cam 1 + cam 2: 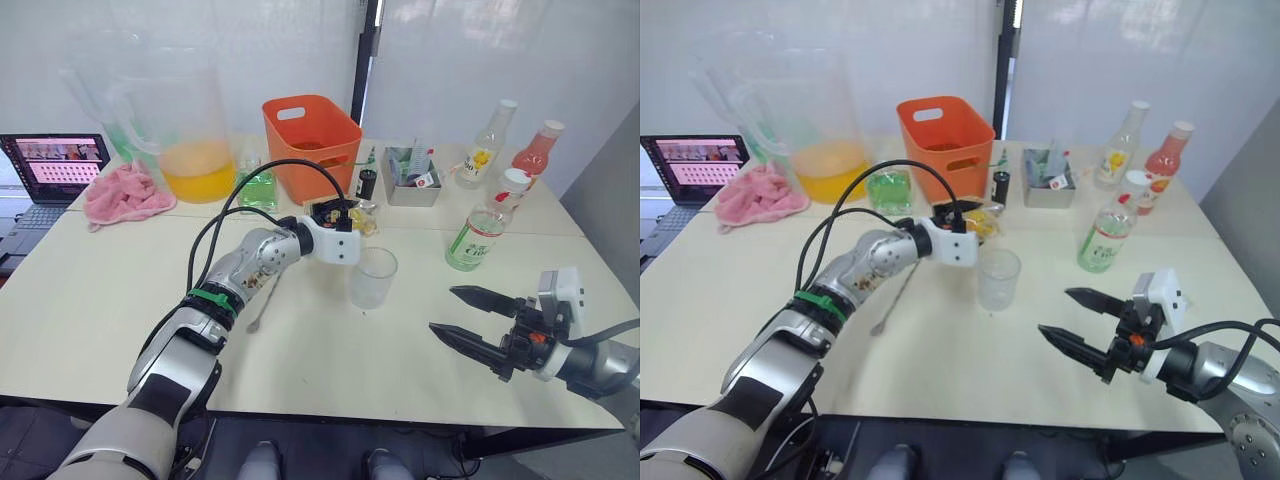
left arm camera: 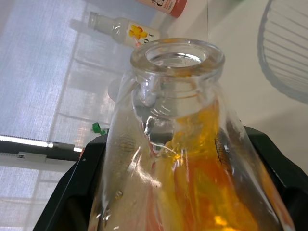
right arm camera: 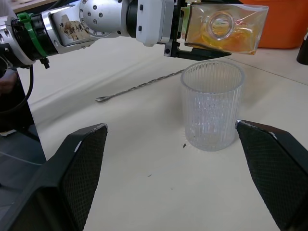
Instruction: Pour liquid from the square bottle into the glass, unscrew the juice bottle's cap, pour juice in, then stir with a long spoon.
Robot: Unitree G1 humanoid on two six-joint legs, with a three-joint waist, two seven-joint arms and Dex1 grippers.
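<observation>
Left gripper (image 3: 179, 30) is clamped on the square bottle (image 3: 222, 28), which we see tipped on its side just above and behind the glass (image 3: 211, 105), its open mouth facing outward. Right gripper (image 1: 468, 321) hangs near the table's front edge with fingers spread apart, holding nothing. We note the long spoon (image 3: 139, 86) flat on the table (image 1: 90, 320), beside the glass.

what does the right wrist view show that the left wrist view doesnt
Right wrist view alone: the glass's whole ribbed wall standing on the table, the long spoon lying behind it, and the left gripper tipping the square bottle sideways above the glass. Left wrist view alone: the slim yellow-label bottle. Both: the square bottle's open mouth and yellow liquid.
</observation>
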